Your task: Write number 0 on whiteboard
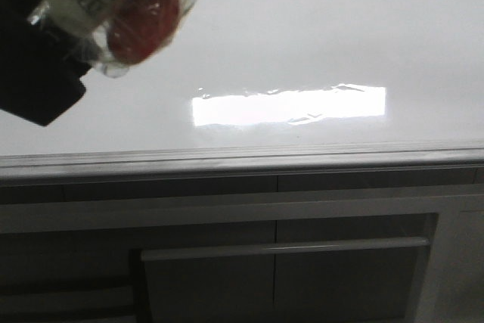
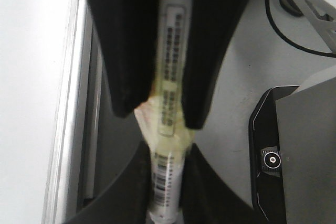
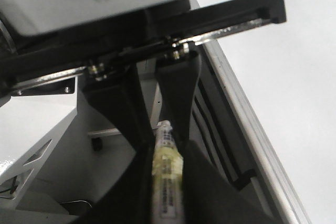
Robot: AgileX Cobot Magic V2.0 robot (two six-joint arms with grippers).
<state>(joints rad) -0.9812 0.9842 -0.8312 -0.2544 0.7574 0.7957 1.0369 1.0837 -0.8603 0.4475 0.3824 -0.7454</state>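
The whiteboard (image 1: 302, 35) fills the upper front view, glossy white, with a grey edge rail (image 1: 242, 158) along its near side. No number 0 shows on it; only a bright rectangular glare (image 1: 287, 105). My left gripper (image 1: 91, 32) is at the board's upper left, shut on a white marker (image 1: 140, 17) with a red end and clear tape around it. The left wrist view shows the fingers (image 2: 167, 145) clamped on the marker's barrel (image 2: 170, 77). My right gripper (image 3: 165, 171) is out of the front view and is at the same taped white marker (image 3: 165, 182).
Dark cabinet panels and a drawer front (image 1: 280, 277) lie below the rail. The board's edge shows in the left wrist view (image 2: 65, 103) and the right wrist view (image 3: 252, 124). A black device (image 2: 273, 156) and cable (image 2: 283, 19) lie beside the left arm.
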